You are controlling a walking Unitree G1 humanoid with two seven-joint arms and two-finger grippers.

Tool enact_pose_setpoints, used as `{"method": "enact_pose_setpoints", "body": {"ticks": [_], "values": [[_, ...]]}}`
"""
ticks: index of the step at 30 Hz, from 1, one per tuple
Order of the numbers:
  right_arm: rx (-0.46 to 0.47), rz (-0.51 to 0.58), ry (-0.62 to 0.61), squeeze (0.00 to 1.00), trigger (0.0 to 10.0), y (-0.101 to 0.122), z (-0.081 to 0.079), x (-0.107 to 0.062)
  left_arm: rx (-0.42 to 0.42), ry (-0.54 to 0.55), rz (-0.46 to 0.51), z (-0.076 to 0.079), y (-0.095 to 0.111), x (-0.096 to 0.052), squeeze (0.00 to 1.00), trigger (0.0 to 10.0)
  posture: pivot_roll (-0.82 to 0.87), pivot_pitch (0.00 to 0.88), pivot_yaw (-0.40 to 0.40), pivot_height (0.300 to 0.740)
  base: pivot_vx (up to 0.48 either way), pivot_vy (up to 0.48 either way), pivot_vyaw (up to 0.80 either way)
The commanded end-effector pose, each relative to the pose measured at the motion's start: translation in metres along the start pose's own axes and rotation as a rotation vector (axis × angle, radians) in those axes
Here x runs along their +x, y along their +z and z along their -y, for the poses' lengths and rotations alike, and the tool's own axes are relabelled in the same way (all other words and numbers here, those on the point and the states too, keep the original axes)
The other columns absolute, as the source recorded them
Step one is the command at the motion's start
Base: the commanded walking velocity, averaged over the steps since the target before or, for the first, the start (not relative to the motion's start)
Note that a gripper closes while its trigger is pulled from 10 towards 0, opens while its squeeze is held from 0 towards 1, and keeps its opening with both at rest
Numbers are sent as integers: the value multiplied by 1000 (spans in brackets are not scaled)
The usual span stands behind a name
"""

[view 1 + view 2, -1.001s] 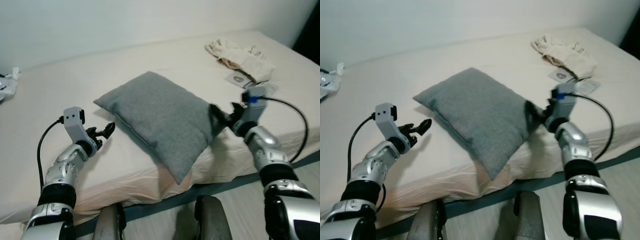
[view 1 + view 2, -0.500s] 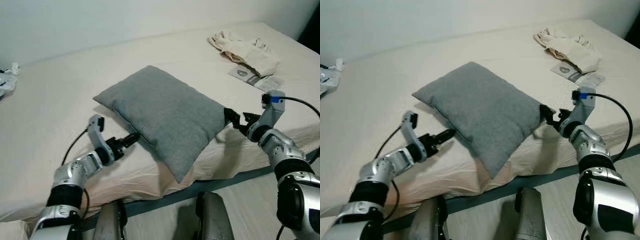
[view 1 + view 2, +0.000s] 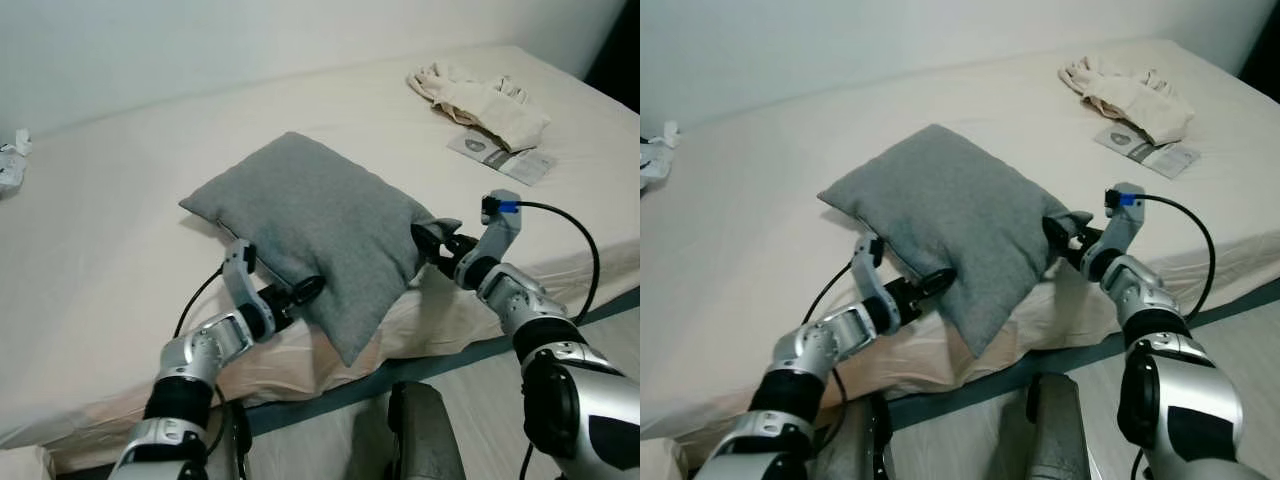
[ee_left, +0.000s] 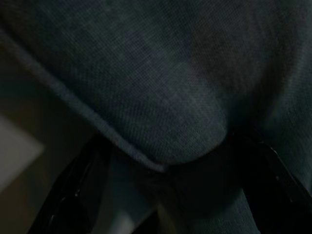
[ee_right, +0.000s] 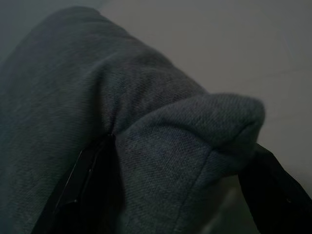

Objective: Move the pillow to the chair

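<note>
A grey pillow (image 3: 320,215) lies on the cream bed (image 3: 110,260), one corner hanging over the front edge. My left gripper (image 3: 300,292) is pushed against the pillow's left front edge; in the left wrist view its seam (image 4: 146,161) lies between the spread fingers (image 4: 73,195), so it is open. My right gripper (image 3: 428,243) is at the pillow's right corner. In the right wrist view that corner (image 5: 219,122) pokes out between the two wide-apart fingers (image 5: 90,180), so this gripper is open too.
Crumpled beige clothes (image 3: 480,95) and a leaflet (image 3: 500,155) lie at the bed's far right. A small white item (image 3: 8,165) sits at the far left. The bed's dark base band (image 3: 575,320) and pale floor run below, with my legs (image 3: 420,440) close to it.
My left gripper has slid right, from beside the pillow up against its front edge. The right gripper has moved left onto the pillow's corner. The pillow has hardly moved.
</note>
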State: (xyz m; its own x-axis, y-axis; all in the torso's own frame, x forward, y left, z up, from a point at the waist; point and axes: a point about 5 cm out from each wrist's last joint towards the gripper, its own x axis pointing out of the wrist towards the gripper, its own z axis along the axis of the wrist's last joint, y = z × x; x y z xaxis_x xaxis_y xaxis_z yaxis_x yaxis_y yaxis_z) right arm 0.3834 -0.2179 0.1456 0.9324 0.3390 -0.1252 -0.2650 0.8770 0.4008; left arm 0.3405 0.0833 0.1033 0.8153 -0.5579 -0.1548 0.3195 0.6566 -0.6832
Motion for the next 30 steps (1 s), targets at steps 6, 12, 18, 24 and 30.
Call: {"method": "enact_pose_setpoints", "body": {"ticks": [6, 12, 18, 24, 30], "values": [[107, -7, 179, 0, 10000, -20, -37, 17, -60, 95, 197, 6, 9, 9, 0, 10000, 43, 236, 56, 545, 0, 0, 0], [147, -5, 225, 0, 2471, -32, -44, 17, -149, 40, 255, 10, 14, 8, 0, 10000, 36, 234, 49, 545, 0, 0, 0], [184, 20, 207, 0, 0, -35, -41, 15, -185, 7, 260, 16, 5, 8, 0, 0, 28, 226, 48, 545, 0, 0, 0], [191, 46, 210, 0, 0, -32, -40, 14, -161, 9, 256, 14, 3, 6, 0, 0, 22, 215, 43, 545, 0, 0, 0], [154, 85, 210, 0, 0, -28, -42, 13, -58, 37, 258, 8, 5, 0, 0, 0, 16, 191, 32, 545, 0, 0, 0]]}}
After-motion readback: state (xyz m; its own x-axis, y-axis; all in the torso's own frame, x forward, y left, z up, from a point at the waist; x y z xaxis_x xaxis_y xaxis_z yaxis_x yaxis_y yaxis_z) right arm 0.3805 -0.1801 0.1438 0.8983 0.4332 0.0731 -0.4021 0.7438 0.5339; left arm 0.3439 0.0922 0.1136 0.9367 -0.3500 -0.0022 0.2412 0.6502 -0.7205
